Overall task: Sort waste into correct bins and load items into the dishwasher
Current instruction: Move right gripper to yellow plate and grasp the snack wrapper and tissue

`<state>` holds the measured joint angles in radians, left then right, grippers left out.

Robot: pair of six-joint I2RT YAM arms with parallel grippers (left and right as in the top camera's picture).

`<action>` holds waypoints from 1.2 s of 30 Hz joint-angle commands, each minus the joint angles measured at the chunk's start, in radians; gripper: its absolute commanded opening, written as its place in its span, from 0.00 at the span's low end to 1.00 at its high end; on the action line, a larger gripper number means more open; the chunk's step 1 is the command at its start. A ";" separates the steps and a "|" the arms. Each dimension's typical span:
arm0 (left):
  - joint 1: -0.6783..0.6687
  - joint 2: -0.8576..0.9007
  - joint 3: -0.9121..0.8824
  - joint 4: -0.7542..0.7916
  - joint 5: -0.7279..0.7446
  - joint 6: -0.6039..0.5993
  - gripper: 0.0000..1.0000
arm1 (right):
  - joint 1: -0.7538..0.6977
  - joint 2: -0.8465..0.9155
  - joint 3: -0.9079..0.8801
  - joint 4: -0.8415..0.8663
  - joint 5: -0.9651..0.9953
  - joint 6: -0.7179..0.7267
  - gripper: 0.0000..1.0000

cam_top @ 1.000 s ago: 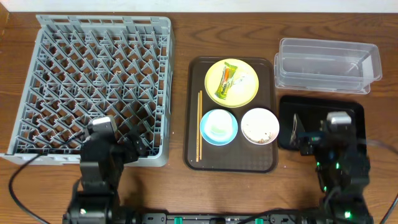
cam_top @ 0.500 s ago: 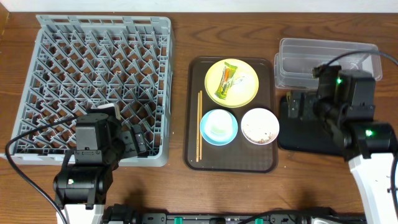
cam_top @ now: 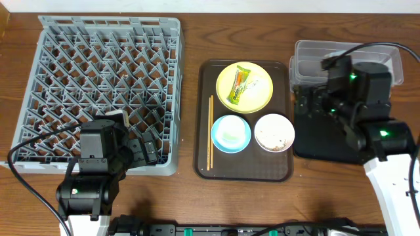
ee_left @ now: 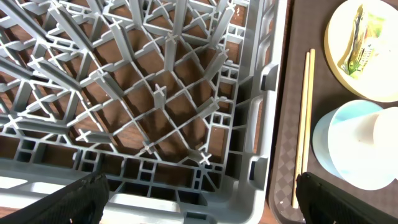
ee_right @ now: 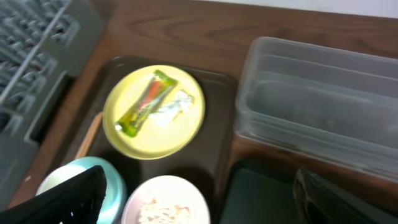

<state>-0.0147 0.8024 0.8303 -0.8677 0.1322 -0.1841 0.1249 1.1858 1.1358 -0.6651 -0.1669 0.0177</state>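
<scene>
Both the right gripper (ee_right: 199, 208) and the left gripper (ee_left: 202, 202) have their jaws spread wide with nothing between them. I think the risk is in the first pick: the snack wrapper (ee_right: 146, 104) lies flat on the yellow plate (ee_right: 168, 140), just beside the white crumpled scrap (ee_right: 179, 102), so descending fingers could slip on the film, catch the scrap too, or push the plate. The wrapper is slim and glossy, green and yellow with an orange stripe, and the plate sits at the far edge of the brown tray (ee_right: 221, 124).

Black tray (cam_top: 308, 147) mostly under right arm (cam_top: 371, 98); blue bowl (ee_left: 336, 149) cropped at edge.
</scene>
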 commanded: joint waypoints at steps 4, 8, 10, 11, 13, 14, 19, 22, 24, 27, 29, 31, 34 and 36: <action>0.004 0.000 0.027 -0.004 0.005 -0.002 0.98 | 0.127 0.134 0.123 -0.006 0.076 0.033 0.91; 0.004 0.000 0.027 -0.007 -0.014 -0.013 0.98 | 0.177 0.252 0.212 0.044 0.092 0.071 0.90; 0.004 0.000 0.027 -0.007 -0.013 -0.013 0.98 | 0.203 0.314 0.233 0.107 0.094 0.091 0.90; 0.004 0.000 0.027 -0.007 -0.013 -0.013 0.98 | 0.214 0.336 0.235 0.134 0.099 0.106 0.89; 0.004 0.000 0.027 -0.007 -0.013 -0.013 0.98 | 0.237 0.398 0.235 0.206 0.122 0.147 0.88; 0.004 0.000 0.027 -0.007 -0.013 -0.013 0.98 | 0.248 0.439 0.235 0.243 0.127 0.164 0.88; 0.004 0.000 0.027 -0.007 -0.013 -0.013 0.98 | 0.296 0.603 0.235 0.326 0.215 0.256 0.85; 0.004 0.000 0.027 -0.007 -0.013 -0.013 0.98 | 0.317 0.671 0.235 0.336 0.285 0.314 0.85; 0.004 0.000 0.027 -0.007 -0.013 -0.013 0.98 | 0.328 0.711 0.235 0.353 0.298 0.326 0.85; 0.004 0.000 0.027 -0.007 -0.013 -0.013 0.98 | 0.342 0.768 0.235 0.382 0.298 0.331 0.85; 0.004 0.000 0.027 -0.007 -0.013 -0.013 0.98 | 0.354 0.803 0.235 0.398 0.297 0.334 0.85; 0.004 0.000 0.027 -0.007 -0.013 -0.013 0.98 | 0.361 0.832 0.235 0.405 0.298 0.339 0.85; 0.004 0.000 0.027 -0.007 -0.013 -0.013 0.98 | 0.367 0.874 0.235 0.406 0.298 0.372 0.83; 0.004 0.000 0.027 -0.007 -0.013 -0.013 0.98 | 0.367 0.900 0.235 0.407 0.291 0.389 0.82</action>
<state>-0.0147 0.8024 0.8310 -0.8719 0.1280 -0.1871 0.4805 2.0514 1.3594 -0.2630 0.1089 0.3561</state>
